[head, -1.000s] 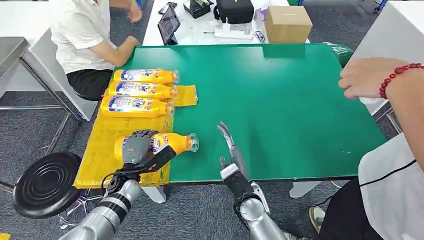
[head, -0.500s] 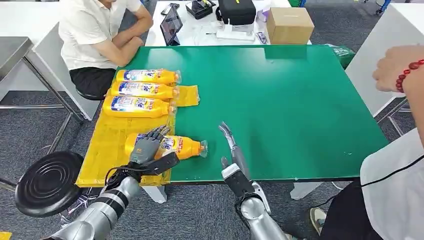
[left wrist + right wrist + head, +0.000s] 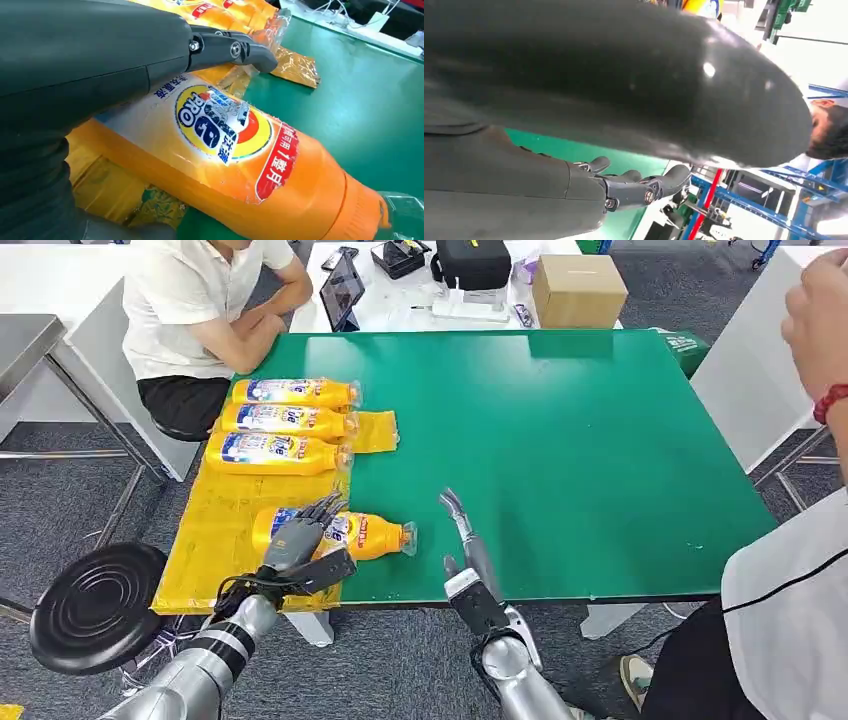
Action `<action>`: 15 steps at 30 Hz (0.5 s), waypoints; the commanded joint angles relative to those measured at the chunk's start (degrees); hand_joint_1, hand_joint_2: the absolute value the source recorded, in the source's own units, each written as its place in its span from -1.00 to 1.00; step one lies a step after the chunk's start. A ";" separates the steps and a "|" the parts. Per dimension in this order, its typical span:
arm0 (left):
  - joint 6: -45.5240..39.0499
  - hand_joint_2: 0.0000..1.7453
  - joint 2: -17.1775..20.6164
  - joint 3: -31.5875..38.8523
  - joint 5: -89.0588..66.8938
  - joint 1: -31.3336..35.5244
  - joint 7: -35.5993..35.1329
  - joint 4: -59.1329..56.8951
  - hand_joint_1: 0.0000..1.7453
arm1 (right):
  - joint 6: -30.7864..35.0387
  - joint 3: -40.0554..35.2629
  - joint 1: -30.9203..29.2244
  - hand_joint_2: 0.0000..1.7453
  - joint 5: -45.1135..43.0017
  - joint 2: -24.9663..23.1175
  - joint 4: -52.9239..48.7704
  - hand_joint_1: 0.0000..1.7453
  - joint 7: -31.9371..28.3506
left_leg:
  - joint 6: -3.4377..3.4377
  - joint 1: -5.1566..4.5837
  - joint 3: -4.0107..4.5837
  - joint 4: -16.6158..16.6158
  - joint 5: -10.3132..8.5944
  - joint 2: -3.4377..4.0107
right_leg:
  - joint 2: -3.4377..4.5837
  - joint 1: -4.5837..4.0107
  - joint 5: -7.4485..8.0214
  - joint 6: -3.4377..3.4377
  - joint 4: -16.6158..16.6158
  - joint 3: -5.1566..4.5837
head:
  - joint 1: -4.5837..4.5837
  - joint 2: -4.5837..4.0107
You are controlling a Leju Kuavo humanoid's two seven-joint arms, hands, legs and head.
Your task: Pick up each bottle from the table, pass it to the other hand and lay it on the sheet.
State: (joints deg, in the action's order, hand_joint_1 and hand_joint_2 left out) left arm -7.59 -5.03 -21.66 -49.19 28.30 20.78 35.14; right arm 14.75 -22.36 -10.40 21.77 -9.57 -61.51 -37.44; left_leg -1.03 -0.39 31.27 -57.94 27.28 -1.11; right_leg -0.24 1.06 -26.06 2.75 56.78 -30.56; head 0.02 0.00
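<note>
Our left hand [image 3: 300, 537] lies over the fourth bottle [image 3: 345, 534], fingers spread across its label w/ no grip closed round it; in the left wrist view a finger [image 3: 235, 49] rides above the label, and we can't tell if it touches. Our right hand [image 3: 462, 530] is empty, fingers straight and open, edge-on above the green counter [image 3: 560, 440] just beside the bottle's cap end.

The bottle lies on its side at the near edge of the yellow sheet [image 3: 215, 515], body on the sheet, clear cap [image 3: 408, 536] poking out over the green. Three more bottles [image 3: 285, 422] lie in a row further along the sheet, caps the same way. A seated person [image 3: 205, 310] is at the far left corner; another person's hand [image 3: 820, 310] hangs at far right.

We judge the bottle full and fairly heavy, its plastic stiff but glossy, so prob. slippery under the film label. Best hold: round the mid-body, where the wall is widest, not the tapering neck. Lying round, it may roll if nudged.
</note>
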 commanded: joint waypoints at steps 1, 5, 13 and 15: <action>9.03 1.00 3.16 -2.57 10.82 -4.89 5.61 6.58 -1.00 | 0.45 0.87 -2.46 -1.00 -0.83 0.20 5.00 -1.00 -1.34 | 0.08 0.05 -0.01 0.07 -0.03 0.30 | 0.24 -0.05 0.12 -0.11 -0.07 -0.06 | -0.02 0.00; 2.56 1.00 -0.87 1.87 22.24 -9.96 7.58 19.28 -1.00 | 1.00 1.36 -1.63 -1.00 -0.82 0.34 4.20 -1.00 -1.14 | 0.05 0.03 0.06 0.01 -0.02 0.21 | 0.15 -0.03 0.07 -0.07 -0.03 -0.10 | -0.02 0.00; 8.35 1.00 -6.68 8.88 51.49 -14.79 8.66 28.33 -1.00 | 0.46 -6.78 3.99 1.00 -11.13 5.18 -11.42 -1.00 -2.56 | 0.05 0.06 0.44 -0.09 0.03 0.10 | 0.00 -0.06 -0.01 -0.07 0.01 -0.47 | -0.04 0.00; 13.28 1.00 -6.41 7.72 58.96 -16.76 6.83 30.67 -1.00 | -0.34 -6.61 5.14 -1.00 -13.20 5.65 -15.38 -1.00 -2.56 | 0.07 0.09 0.46 -0.09 0.06 0.20 | 0.08 -0.10 0.00 -0.09 -0.01 -0.51 | -0.02 0.00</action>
State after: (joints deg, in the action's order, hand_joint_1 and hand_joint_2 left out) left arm -4.19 -8.00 -18.27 -8.64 16.75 30.27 56.85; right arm 15.91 -23.83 -8.47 15.01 -8.87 -64.55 -39.87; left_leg -1.04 -0.39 31.70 -57.97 27.28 -0.99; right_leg -0.19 1.07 -26.05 2.77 56.78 -31.07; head 0.00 0.00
